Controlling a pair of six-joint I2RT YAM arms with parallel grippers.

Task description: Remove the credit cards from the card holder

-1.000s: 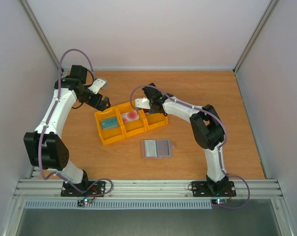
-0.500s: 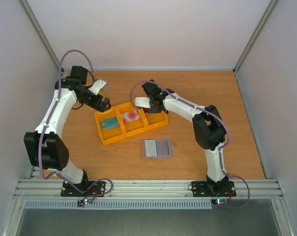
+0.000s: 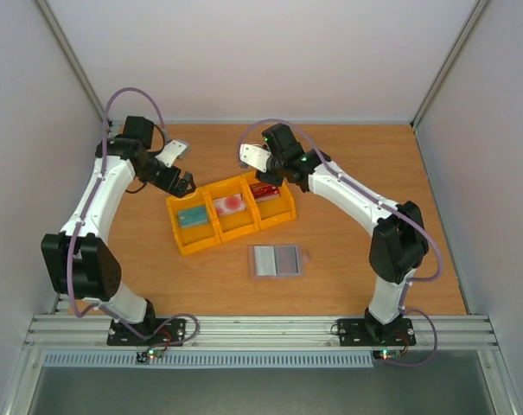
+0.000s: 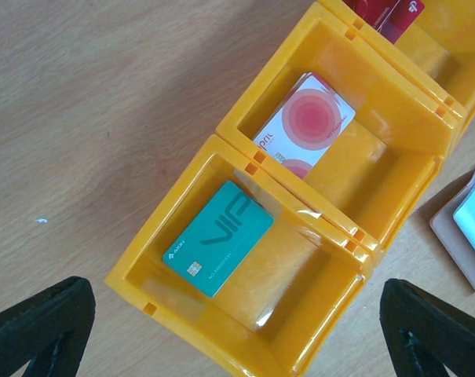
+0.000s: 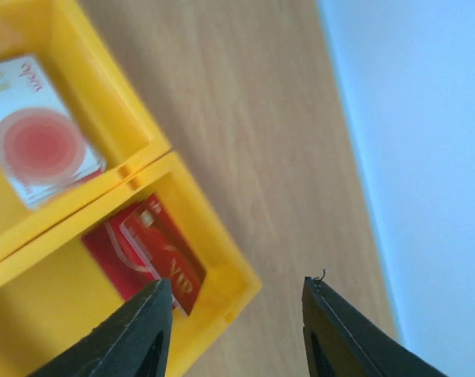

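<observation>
Since the earlier frame, the right gripper (image 3: 259,169) has pulled back from over the yellow three-compartment tray (image 3: 196,245) toward the far side of the tabletop (image 3: 356,156), uncovering the dark red cards (image 3: 264,190) in the right compartment. The left arm has not moved.

Findings:
- Right fingers stand apart with nothing between them, above the tray's far right corner.
- Left gripper (image 3: 185,180) hovers just beyond the tray's far left corner, fingers spread wide and empty.
- The teal card (image 4: 217,249) lies in the left compartment and the whitish-pink card with red circles (image 4: 304,126) in the middle one.
- The card holder (image 3: 277,260) lies open and flat on the tabletop, near the tray on its near side, pale panels up. No card shows in it, though the overhead view is too small to rule out one deep in a pocket.

Assessment: all the cards appear to be out, so the task looks essentially done.

Risks:
- Both grippers hover well above the tray's rim. A low or careless retreat could clip a wall, shifting the light tray or tipping a card out.
- The red cards sit hard against their compartment's far wall. Whether they lie flat or lean, I cannot tell.
</observation>
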